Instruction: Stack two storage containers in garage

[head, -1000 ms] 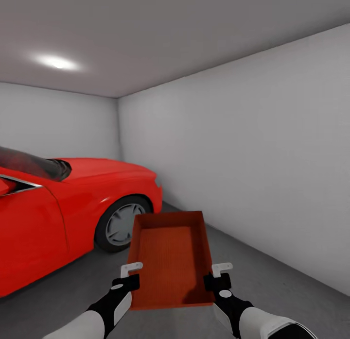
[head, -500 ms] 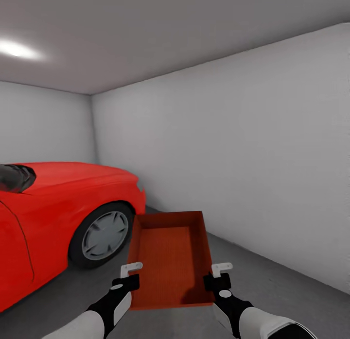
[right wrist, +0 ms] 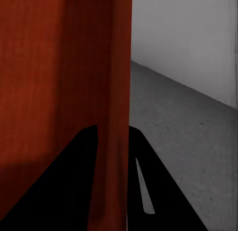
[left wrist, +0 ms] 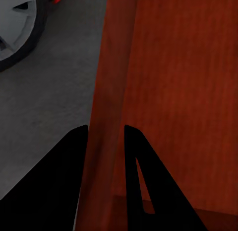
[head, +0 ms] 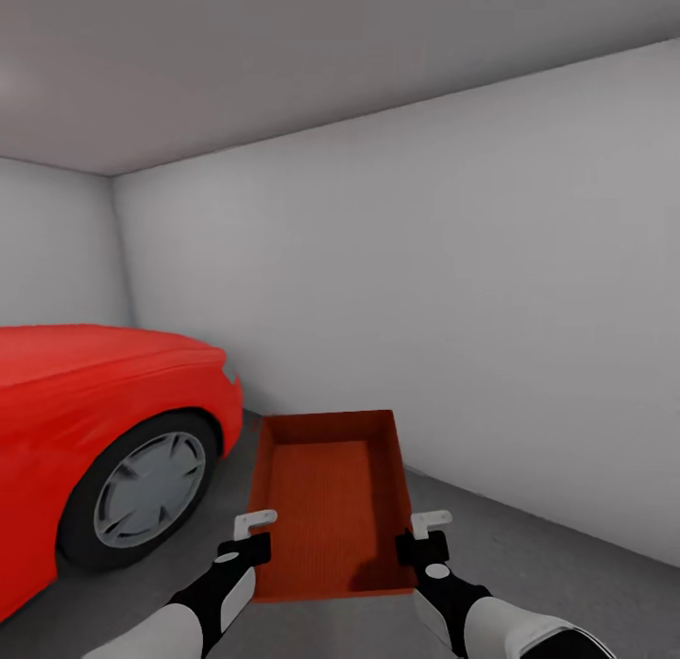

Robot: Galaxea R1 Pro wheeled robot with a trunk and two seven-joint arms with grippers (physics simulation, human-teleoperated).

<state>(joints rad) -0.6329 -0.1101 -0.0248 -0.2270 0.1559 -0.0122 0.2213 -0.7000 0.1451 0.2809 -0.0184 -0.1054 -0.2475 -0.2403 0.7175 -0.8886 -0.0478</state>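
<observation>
I carry one orange-red storage container [head: 331, 498] level in front of me, above the garage's dark grey concrete floor [head: 529, 565]. My left gripper [head: 253, 536] is shut on its left wall, and the wrist view shows that wall [left wrist: 111, 107] pinched between the two black fingers [left wrist: 62, 176]. On the other side my right gripper [head: 423, 538] is shut on the right wall [right wrist: 116, 92], again with a finger on each face. The bin is empty.
A red car [head: 85, 423] stands at the left, its front wheel [head: 142, 489] close to my left arm. A plain grey-white wall [head: 453, 310] runs along the right and meets the far wall in a corner. Open concrete lies between car and wall.
The whole view has swung to the right: the car and room corner slid left and the ceiling light left the picture. Both grippers hold the container just as before.
</observation>
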